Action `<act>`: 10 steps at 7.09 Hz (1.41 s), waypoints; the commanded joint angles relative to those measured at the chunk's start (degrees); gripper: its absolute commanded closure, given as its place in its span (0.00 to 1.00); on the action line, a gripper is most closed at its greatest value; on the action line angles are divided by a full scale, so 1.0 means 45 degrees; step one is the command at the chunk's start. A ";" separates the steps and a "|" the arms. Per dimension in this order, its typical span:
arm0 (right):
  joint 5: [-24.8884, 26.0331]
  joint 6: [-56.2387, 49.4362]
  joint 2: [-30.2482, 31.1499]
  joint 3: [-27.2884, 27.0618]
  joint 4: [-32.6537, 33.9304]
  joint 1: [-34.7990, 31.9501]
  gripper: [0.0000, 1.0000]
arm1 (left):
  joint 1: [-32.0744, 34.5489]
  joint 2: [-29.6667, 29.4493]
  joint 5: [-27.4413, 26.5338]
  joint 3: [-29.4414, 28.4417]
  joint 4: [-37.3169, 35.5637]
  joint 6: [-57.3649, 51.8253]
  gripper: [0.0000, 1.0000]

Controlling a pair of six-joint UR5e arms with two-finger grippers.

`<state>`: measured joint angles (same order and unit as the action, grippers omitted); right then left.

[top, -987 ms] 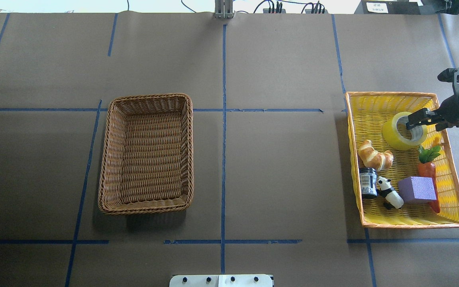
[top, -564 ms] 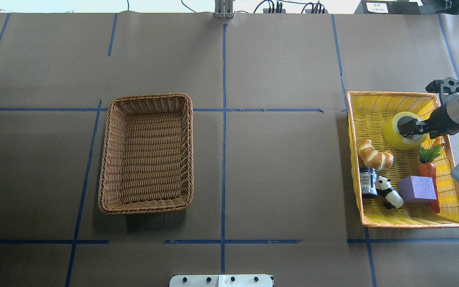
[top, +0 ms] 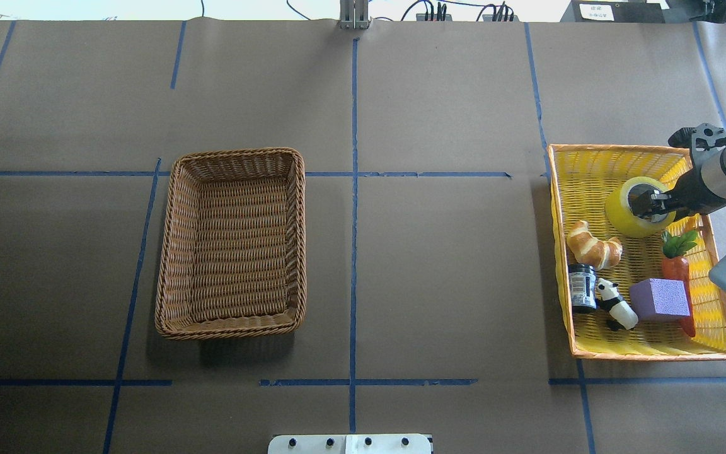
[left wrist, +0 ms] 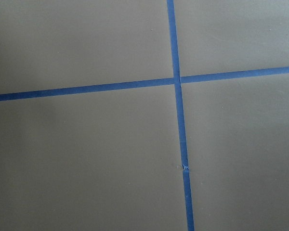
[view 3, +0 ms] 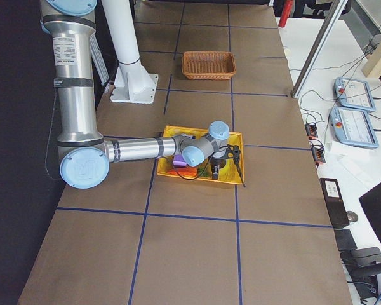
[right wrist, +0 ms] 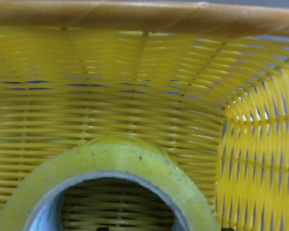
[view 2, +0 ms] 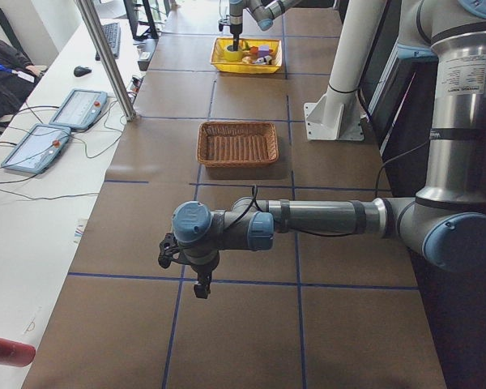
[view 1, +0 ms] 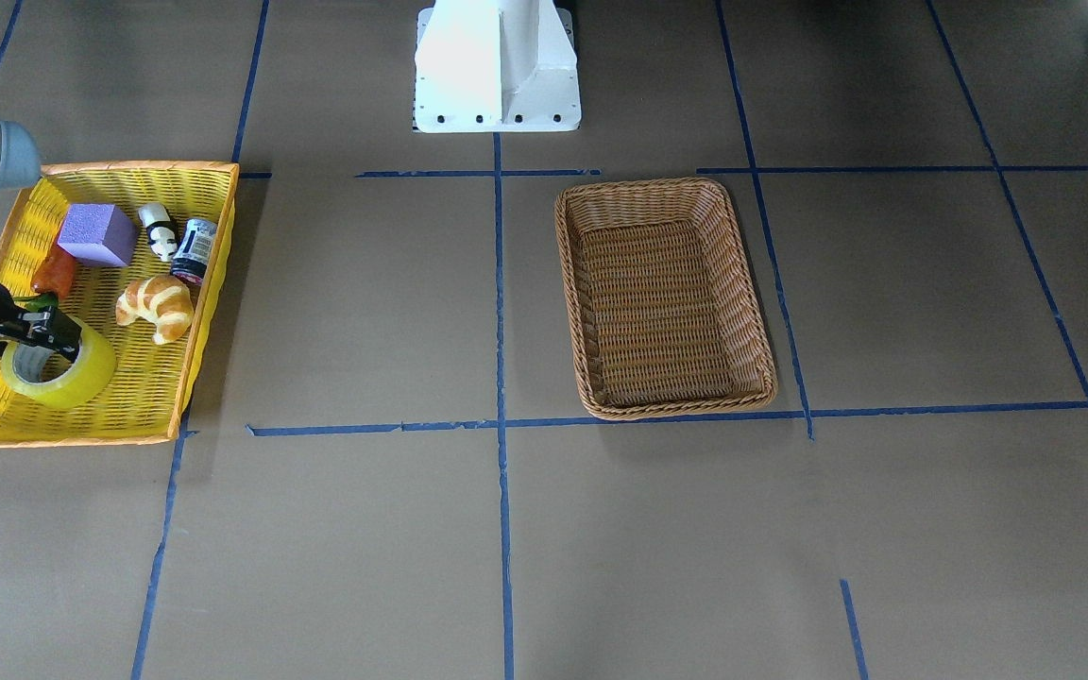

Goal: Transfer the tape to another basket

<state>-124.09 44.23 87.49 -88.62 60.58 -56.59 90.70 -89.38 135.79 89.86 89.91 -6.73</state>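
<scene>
In yellow basket (top: 615, 149) | right gripper (top: 648, 205) at tape (top: 621, 219) core, closure unreadable (seemingly straddling its wall) | risk: shallow bite, tape slips on lift.

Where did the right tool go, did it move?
Yes. In the overhead view the right tool mainly lowered in the yellow basket, down onto the tape's wall.
</scene>
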 commanded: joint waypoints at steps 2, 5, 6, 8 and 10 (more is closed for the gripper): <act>0.0017 -0.0004 0.0030 -0.0267 -0.0025 -0.0177 0.67 | -0.0019 -0.0020 0.0019 0.0012 0.0000 0.0011 0.00; -0.0003 -0.0004 0.0166 -0.0834 -0.0025 -0.0413 1.00 | -0.0019 0.0000 0.0000 0.0051 0.0000 0.0011 0.00; -0.0061 0.0015 0.0147 -0.1028 -0.0006 -0.0606 1.00 | 0.0000 0.0000 0.0019 0.0051 0.0000 0.0011 0.00; -0.0527 0.0131 0.0070 -0.1692 0.0092 -0.0880 1.00 | 0.0000 0.0000 0.0740 0.0148 0.0000 0.0011 0.00; -0.0900 0.2754 -0.0863 -0.1888 -0.0044 -0.0824 1.00 | 0.0000 0.0019 0.0762 0.0459 0.0020 -0.0008 0.00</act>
<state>-127.19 49.75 86.21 -96.25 60.65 -60.36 90.70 -89.33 138.97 91.04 89.97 -6.70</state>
